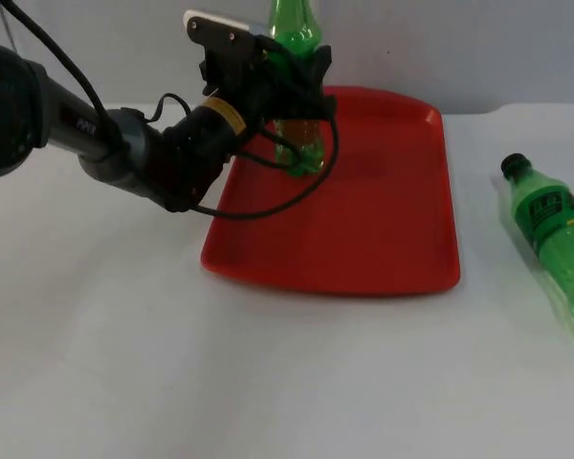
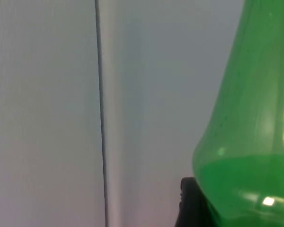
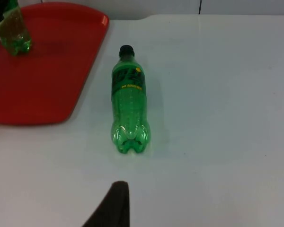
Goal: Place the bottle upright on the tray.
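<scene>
A green bottle [image 1: 301,143] stands upright at the back left of the red tray [image 1: 392,220], its base on or just above the tray floor. My left gripper [image 1: 301,76] is shut on its upper body. In the left wrist view the bottle's green shoulder [image 2: 251,142] sits close against a black finger [image 2: 191,203]. The right wrist view looks over the tray [image 3: 52,80] with the held bottle's base [image 3: 14,35] on it. My right gripper [image 3: 116,198] waits above the table, near the base end of a second bottle.
A second green bottle with a black cap [image 1: 555,239] lies on its side on the white table to the right of the tray, cap pointing away [image 3: 128,101]. The grey partition wall [image 2: 47,94] rises behind the tray.
</scene>
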